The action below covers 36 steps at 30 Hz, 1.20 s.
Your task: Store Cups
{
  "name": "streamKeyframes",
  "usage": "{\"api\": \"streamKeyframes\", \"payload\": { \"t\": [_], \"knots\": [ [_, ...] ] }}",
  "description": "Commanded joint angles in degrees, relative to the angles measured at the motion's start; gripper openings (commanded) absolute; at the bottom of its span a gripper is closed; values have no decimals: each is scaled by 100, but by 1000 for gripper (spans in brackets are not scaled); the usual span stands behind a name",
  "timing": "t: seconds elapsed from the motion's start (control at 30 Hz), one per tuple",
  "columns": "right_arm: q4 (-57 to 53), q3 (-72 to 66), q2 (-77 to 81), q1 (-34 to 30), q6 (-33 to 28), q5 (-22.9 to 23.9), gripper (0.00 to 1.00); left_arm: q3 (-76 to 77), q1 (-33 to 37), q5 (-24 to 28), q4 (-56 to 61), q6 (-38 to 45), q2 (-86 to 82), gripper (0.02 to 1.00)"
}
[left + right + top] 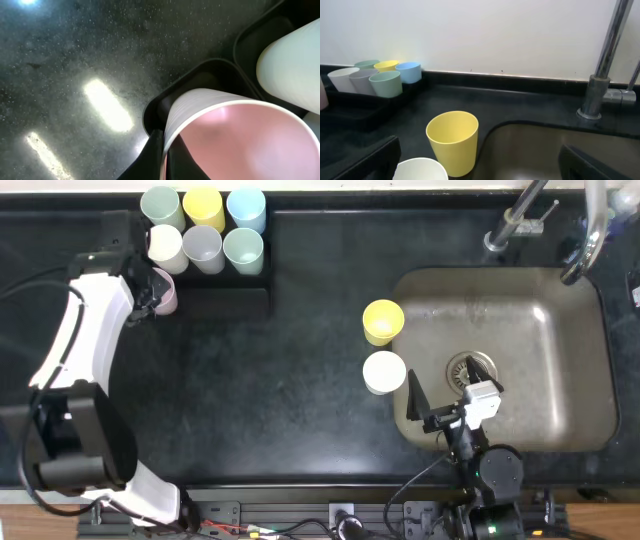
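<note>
Top view, tray: a black plastic compartment tray (232,302) at the far left of the dark speckled counter (300,390) holds six pastel plastic cups (204,242), upright in two rows.
Top view, left arm: the left gripper (148,288) is at the tray's near left corner, clamped on a pale pink plastic cup (166,293).
Top view, loose cups: a yellow plastic cup (382,321) and a white plastic cup (384,372) stand upright just beside the left rim of the steel sink (545,370), well apart from the tray.
Top view, right arm: the right gripper (428,408) hangs near the white cup, carrying nothing.
Left wrist view: a finger (151,159) pinches the pink cup's rim. The cup is tilted, base over a vacant tray compartment, and I cannot tell whether it touches.
Right wrist view: the fingers are spread wide, with the yellow and white cups close ahead.
Progress: six look stored, the pink one is going in, and two remain.
</note>
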Motion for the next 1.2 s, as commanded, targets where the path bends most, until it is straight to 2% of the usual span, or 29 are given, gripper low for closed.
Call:
{"api": "streamKeyframes", "payload": {
  "t": [0.03, 0.3, 0.47, 0.67, 0.77, 0.83, 1.03, 1.2],
  "knots": [
    [33, -76, -59, -35, -15, 46, 998, -22, 66, 85, -4, -142, 149, 117],
    [33, -76, -59, -35, -15, 46, 998, -22, 63, 83, 37, -144, 94, 323],
    [33, -76, -59, -35, -15, 46, 998, -22, 59, 81, 9, -140, -459, 592],
    [33, -76, -59, -35, -15, 46, 998, 0, -74, 160, -61, -140, -1582, 709],
    [33, -76, -59, -35, -15, 46, 998, 170, -555, 188, 133, -11, -1934, 833],
    [33, -76, -59, -35, -15, 46, 998, 387, -1091, 195, 332, 251, -1930, 879],
    [33, -76, -59, -35, -15, 46, 998, 1108, -2857, 282, 573, 415, -1198, 915],
    [33, -76, -59, -35, -15, 46, 998, 1696, -3901, 529, 424, 350, -188, 915]
  ]
}}
